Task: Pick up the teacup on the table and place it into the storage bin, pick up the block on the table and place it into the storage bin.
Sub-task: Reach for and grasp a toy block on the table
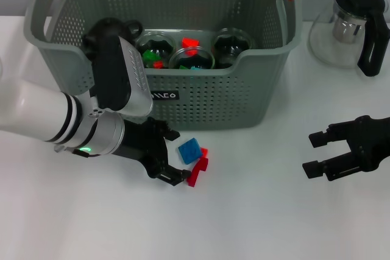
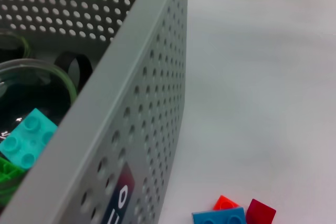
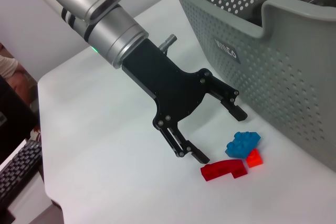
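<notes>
A: Biggest thing first?

B: The bin (image 1: 201,98), grey-green, perforated, at the back-centre of the white table (image 1: 256,223). Glass cups (image 1: 192,59) w/ small bricks sit inside it already.

A: And the arms?

B: Left arm comes in from the left, low over the table in front of the bin. Left gripper (image 1: 171,156) has its fingers spread wide, holding nothing. Right gripper (image 1: 317,153) is also spread and empty, well apart on the right, idle.

A: Where's the block?

B: A small cluster on the table, just in front of the bin wall: blue block (image 1: 189,150) on top, red pieces (image 1: 198,170) beside and under it. From the right wrist cam the blue one (image 3: 242,144) lies just beyond the left fingertips, roughly in line w/ the gap between them.

A: Long axis?

B: The cluster runs roughly across that gap, fingertip to fingertip, I'd judge. Left arm is far nearer; a short reach forward should bracket it.

A: Teacup on the table?

B: None visible on the table.
</notes>
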